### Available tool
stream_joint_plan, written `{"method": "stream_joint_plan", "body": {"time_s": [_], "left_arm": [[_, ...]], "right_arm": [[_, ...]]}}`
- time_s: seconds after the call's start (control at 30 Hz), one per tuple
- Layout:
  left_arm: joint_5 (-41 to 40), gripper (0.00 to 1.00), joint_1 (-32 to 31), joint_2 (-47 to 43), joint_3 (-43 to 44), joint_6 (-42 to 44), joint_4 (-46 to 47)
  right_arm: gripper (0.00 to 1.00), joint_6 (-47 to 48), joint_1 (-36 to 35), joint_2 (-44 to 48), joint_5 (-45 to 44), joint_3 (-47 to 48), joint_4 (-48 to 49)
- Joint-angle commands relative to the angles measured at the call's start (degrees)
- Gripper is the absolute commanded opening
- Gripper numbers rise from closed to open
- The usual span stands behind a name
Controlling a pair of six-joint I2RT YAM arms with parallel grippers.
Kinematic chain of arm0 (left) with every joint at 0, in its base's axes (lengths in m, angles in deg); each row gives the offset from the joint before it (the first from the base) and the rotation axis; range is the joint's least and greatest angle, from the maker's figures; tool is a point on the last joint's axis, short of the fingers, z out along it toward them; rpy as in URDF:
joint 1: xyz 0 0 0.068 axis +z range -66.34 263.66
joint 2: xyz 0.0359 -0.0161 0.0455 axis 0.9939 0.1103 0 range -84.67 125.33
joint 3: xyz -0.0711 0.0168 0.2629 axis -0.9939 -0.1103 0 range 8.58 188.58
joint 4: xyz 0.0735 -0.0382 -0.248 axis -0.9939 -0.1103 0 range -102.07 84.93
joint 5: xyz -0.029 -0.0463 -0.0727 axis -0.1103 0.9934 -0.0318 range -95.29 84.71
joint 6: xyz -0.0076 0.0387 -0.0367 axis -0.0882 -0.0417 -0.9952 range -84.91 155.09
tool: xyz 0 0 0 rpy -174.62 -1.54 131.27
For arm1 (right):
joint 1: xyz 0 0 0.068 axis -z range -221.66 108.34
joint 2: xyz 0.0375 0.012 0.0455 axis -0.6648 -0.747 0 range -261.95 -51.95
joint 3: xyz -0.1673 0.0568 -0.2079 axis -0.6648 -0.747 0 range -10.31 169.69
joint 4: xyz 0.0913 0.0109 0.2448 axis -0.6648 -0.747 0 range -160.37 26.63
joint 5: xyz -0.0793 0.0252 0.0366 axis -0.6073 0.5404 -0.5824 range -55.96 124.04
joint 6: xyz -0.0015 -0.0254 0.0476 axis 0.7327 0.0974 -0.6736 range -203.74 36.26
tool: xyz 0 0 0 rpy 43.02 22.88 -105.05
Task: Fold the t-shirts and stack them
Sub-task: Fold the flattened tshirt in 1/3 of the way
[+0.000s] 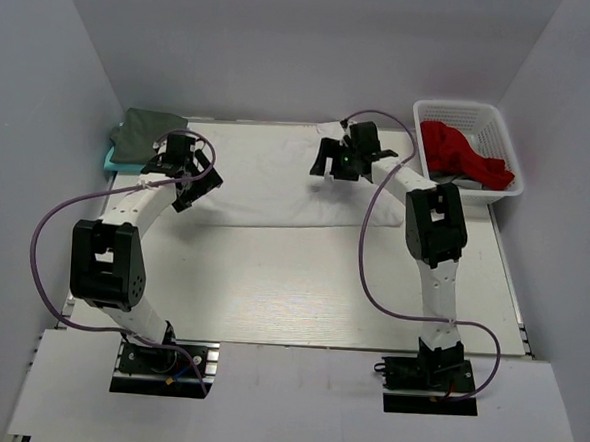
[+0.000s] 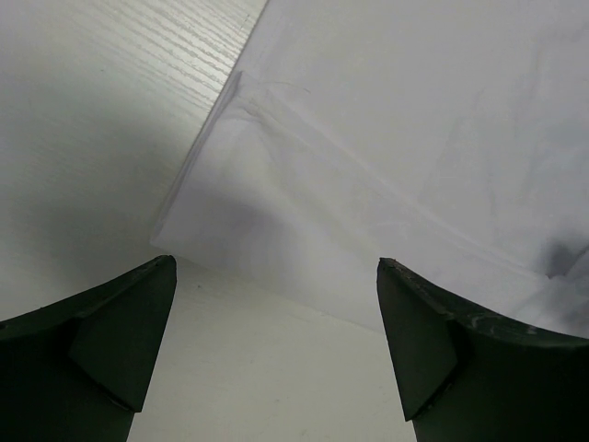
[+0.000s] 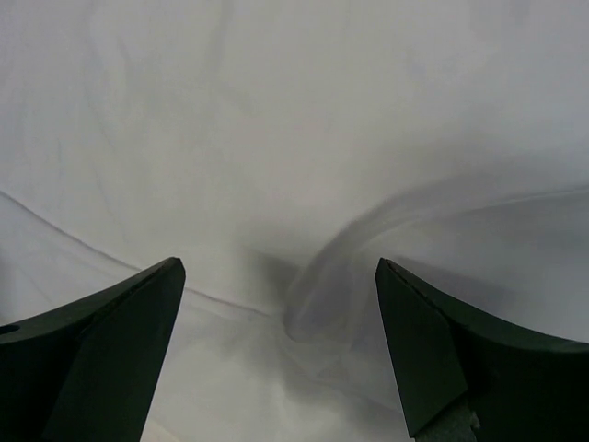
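Pale wood-grain table [image 1: 301, 292] bears a soft, creased white t-shirt [image 1: 273, 175].

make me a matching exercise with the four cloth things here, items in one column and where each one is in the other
1 white t-shirt
2 dark grey-green t-shirt
3 teal t-shirt
4 red cloth

a in the basket
b top of the far-left pile
c spread out on the table
d bottom of the far-left pile, only an edge showing

Pairs: 1-c, 2-b, 3-d, 4-a
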Motion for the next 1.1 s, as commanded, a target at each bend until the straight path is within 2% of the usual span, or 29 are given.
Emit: {"method": "stream_joint_plan", "body": {"time_s": [0.0, 0.17, 0.23, 0.43, 0.5, 0.53, 0.63, 0.73, 0.9, 1.07], "left_arm": [[1.7, 1.00, -0.1, -3.2, -0.8, 2.3, 1.6], [3.0, 1.00, -0.1, -2.3, 0.6, 4.1, 3.3], [5.0, 1.00, -0.1, -0.7, 1.1, 4.1, 4.6], [12.3, 1.00, -0.1, 5.3, 1.1, 4.1, 10.5], [13.8, 1.00, -0.1, 7.2, 1.1, 4.1, 11.0], [13.8, 1.00, -0.1, 9.1, 1.1, 4.1, 11.0], [13.8, 1.00, -0.1, 11.5, 1.1, 4.1, 10.5], [12.6, 1.00, -0.1, 13.4, 1.1, 4.1, 8.6], [10.0, 1.00, -0.1, 13.4, -1.3, 4.1, 7.3], [10.0, 1.00, -0.1, 9.3, -6.6, 3.4, 4.2]], "right_arm": [[0.90, 2.9, -1.3, -0.4, -8.3, 7.1, -4.5], [0.90, 4.7, -1.6, 2.8, -17.1, 3.3, -8.2], [0.90, 4.4, -1.3, 6.0, -17.8, -1.5, -7.0], [0.90, -1.4, 1.2, 15.4, -29.6, -16.3, -4.4], [0.90, -3.4, 2.5, 18.2, -29.1, -19.7, -3.6], [0.90, -3.6, 3.0, 20.6, -26.3, -24.7, -1.7], [0.90, -3.4, 5.3, 21.2, -19.7, -30.6, 1.3], [0.90, -2.9, 8.2, 20.0, -13.2, -32.4, 2.1], [0.90, -6.3, 12.1, 19.7, -8.8, -36.9, 2.0], [0.90, -10.6, 13.0, 27.9, -6.7, -46.3, 1.6]]}}
